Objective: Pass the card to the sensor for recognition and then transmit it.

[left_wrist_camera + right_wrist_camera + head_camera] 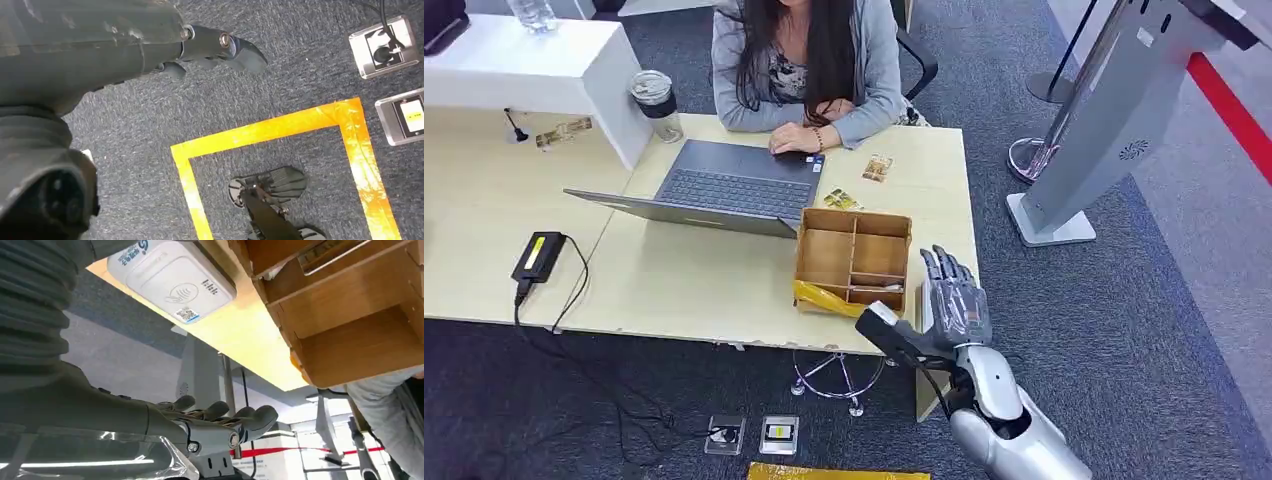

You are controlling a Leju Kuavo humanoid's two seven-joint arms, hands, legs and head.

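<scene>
The white sensor (pixel 172 282) lies on the table's (pixel 694 280) near right edge, just beside the wooden divided box (pixel 854 258); it bears a contactless wave symbol, a small QR sticker and blue print too small to read. Cards in the box are unclear. The right hand (pixel 952 300) hovers above it, fingers extended, holding nothing. The left hand (pixel 210 47) hangs over carpet, empty, fingers loosely apart.
</scene>
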